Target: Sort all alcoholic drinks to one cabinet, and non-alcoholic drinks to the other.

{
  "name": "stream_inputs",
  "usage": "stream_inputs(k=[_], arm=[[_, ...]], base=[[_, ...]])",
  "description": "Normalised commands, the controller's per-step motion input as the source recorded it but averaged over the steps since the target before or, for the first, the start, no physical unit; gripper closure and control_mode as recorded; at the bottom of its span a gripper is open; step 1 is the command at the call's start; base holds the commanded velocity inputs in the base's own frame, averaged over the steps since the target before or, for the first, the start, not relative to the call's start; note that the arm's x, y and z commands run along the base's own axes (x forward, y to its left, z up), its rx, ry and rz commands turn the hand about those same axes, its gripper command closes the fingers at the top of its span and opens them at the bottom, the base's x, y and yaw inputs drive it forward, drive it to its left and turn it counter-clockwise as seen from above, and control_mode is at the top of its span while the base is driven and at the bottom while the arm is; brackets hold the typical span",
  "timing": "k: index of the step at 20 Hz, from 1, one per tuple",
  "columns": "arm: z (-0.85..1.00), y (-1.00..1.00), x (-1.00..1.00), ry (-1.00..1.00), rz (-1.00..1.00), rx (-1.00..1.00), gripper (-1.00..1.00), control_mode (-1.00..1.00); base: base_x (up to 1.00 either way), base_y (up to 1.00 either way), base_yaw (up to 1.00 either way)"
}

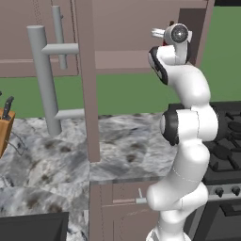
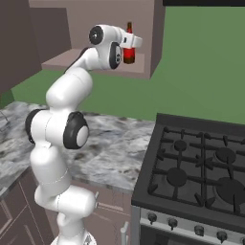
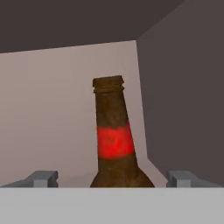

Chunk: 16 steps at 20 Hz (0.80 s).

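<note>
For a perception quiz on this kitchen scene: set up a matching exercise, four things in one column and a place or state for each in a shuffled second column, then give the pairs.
Things:
1. amber-brown bottle
2. gripper
3. knife block
4. stove

Places or states:
A. at the left edge of the counter, in the left base view
B. upright on the open cabinet's shelf
C. open, fingers on either side of the bottle and apart from it
D. right of the marble counter

Pairs: 1-B, 2-C, 3-A, 4-D
</note>
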Motion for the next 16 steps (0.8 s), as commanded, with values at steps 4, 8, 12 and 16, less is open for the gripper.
stream_inputs(k=[4,8,12,16], arm=[[0.15,0.00,0.12,0.00,-0.02,0.00,-1.00,-1.00],[0.13,0.00,0.08,0.00,-0.02,0.00,-1.00,-1.00],[0.10,0.00,0.01,0.00,-0.02,0.00,-1.00,-1.00],[0.07,0.00,0.00,0.00,-0.02,0.00,-1.00,-1.00]], base=[[0.00,0.00,0.00],[0.00,0.00,0.00],[0.00,0.00,0.00],[0.00,0.00,0.00]])
